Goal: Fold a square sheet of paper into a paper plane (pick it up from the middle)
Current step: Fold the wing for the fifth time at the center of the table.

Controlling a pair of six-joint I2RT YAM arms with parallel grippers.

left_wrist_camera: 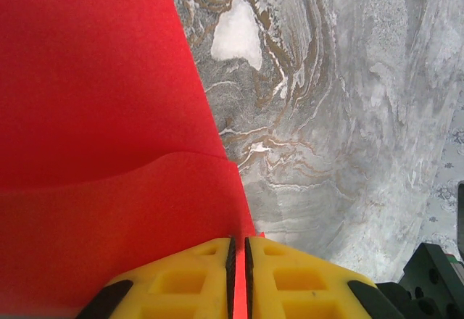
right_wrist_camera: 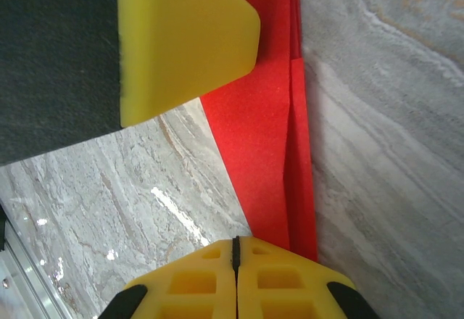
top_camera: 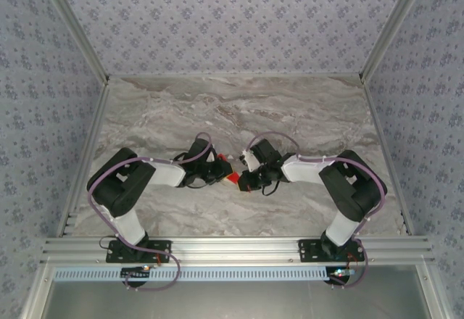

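The thin bright red folded paper sheet (left_wrist_camera: 94, 116) looks light and floppy, best held near creases. The left tool (left_wrist_camera: 239, 250) pinches its edge; the right tool (right_wrist_camera: 235, 243) is closed beside it.

Paper (top_camera: 233, 178) sits between left pincer (top_camera: 222, 172) and right pincer (top_camera: 245, 179), over the table (top_camera: 217, 109).

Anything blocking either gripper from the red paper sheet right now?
Nothing visible. The left gripper is shut on the thin bright red folded paper sheet, a red sliver showing between its yellow fingers. The right gripper is shut, the paper's edge reaching its fingertips; whether it pinches it is unclear.
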